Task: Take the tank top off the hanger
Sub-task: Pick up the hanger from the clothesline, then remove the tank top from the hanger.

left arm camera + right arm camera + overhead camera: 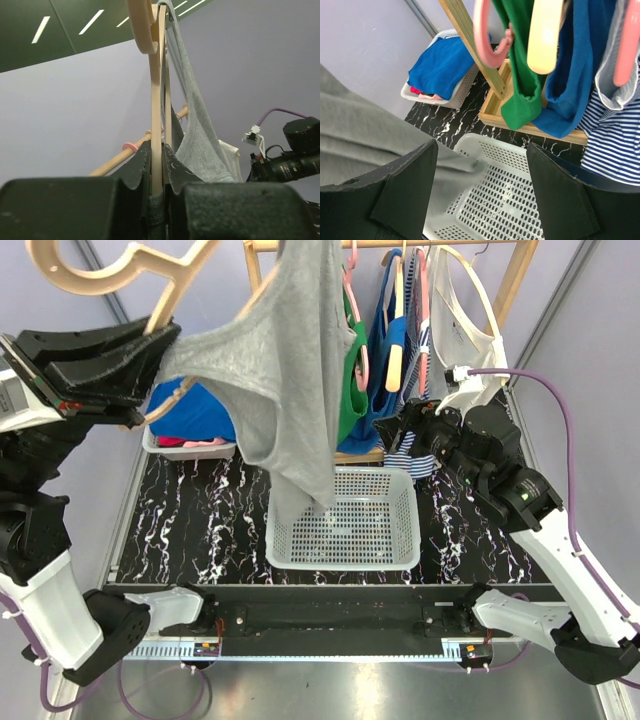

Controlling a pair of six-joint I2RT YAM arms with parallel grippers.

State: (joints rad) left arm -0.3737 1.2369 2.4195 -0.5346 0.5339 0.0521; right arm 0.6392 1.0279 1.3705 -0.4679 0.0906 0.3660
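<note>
A grey tank top hangs on a wooden hanger that is held high at the left, off the rack. My left gripper is shut on the hanger's upper arm, with a bit of grey cloth caught in the same grip. The left wrist view shows the hanger rising from between the shut jaws, the tank top draped to its right. My right gripper is open to the right of the cloth's hem, holding nothing. In the right wrist view its fingers frame the white basket.
A white perforated basket sits at the table's middle, under the hanging cloth. A wooden rack at the back carries green, blue, striped and white garments on hangers. A white bin of blue clothes stands at the back left.
</note>
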